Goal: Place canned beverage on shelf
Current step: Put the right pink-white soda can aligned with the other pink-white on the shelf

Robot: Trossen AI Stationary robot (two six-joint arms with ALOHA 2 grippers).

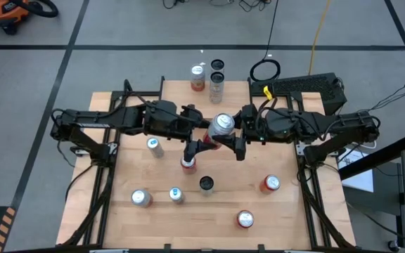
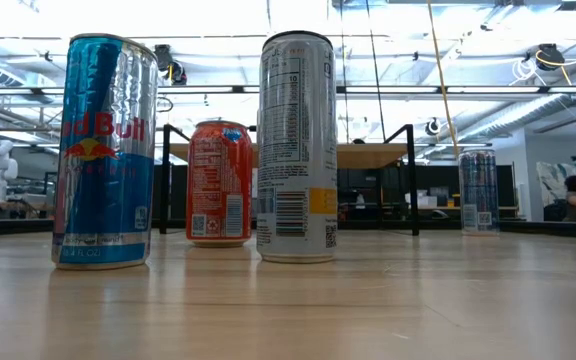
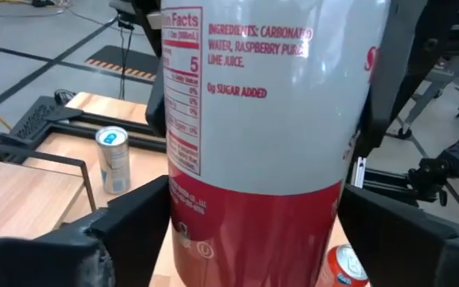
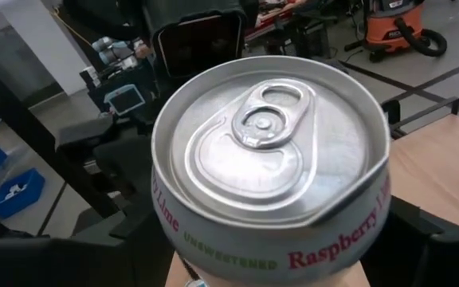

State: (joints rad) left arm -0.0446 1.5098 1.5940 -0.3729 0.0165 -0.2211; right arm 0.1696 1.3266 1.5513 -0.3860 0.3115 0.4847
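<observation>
A white and red beverage can (image 1: 222,124) hangs upright over the middle of the table between my two grippers. My right gripper (image 1: 230,129) comes from the table's right and is shut on it. My left gripper (image 3: 253,231) comes from the table's left, its open fingers (image 3: 138,223) close on either side of the can's red lower part (image 3: 253,239); I cannot tell whether they touch it. The shelf (image 1: 239,86), a small raised wood top on black legs (image 2: 163,180), stands at the table's far edge with three cans on it. My right gripper pinches the can's white upper wall (image 3: 349,96) between its two fingers (image 3: 377,88), just under the silver lid (image 4: 265,135). The fingers come about level from the table's right. The can stands upright in the hold, lifted clear of the table.
Several loose cans stand on the table's near half, among them a red one (image 1: 271,183), a silver one (image 1: 140,197) and a red one (image 1: 188,164) just below the grippers. In the low view a blue can (image 2: 106,150) and a tall white can (image 2: 296,145) stand close.
</observation>
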